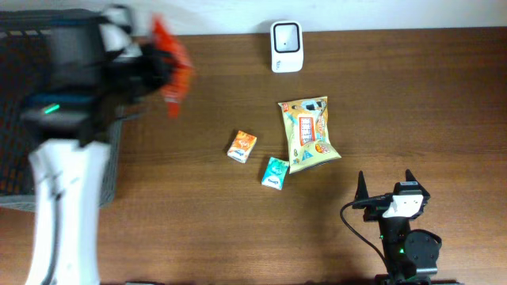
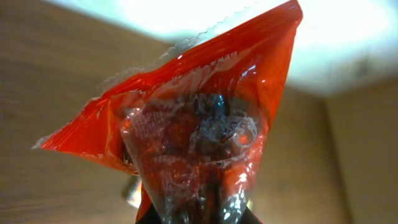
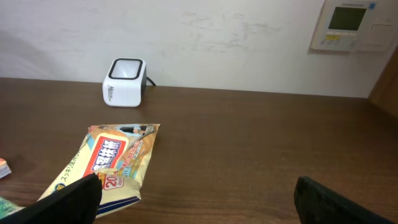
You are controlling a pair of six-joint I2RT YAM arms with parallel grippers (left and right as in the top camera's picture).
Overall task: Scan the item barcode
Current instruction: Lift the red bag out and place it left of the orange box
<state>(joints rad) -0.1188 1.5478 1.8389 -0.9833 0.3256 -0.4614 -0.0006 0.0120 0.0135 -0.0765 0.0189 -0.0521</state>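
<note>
while my left gripper [image 1: 157,73] is pinched narrow on the red packet [image 2: 199,118], the packet's lower end sits between my fingers [image 2: 233,208] and the rest fans out past them, filling the left wrist view with crinkled foil. from overhead the packet [image 1: 174,73] shows as an orange-red blur at the far left of the table [image 1: 444,103], just right of the dark mesh basket [image 1: 16,119], with my arm partly over the basket's right side. i cannot make out a barcode on the face that shows.

the white scanner [image 1: 285,36] stands at the far edge near the middle, well to the right of the packet, and only bare wood lies between the two. nearer the middle of the table lie a yellow snack bag [image 1: 307,133], a small orange box [image 1: 242,146] to its left and a small teal box [image 1: 275,172] just at the bag's near left corner; all three are nearer than the line from packet to scanner.

my right gripper [image 1: 386,184] sits at the near right with its fingers spread wide and nothing between them, well apart from every item. its wrist view looks across the snack bag to the scanner and a wall panel [image 3: 351,25] at far right.
</note>
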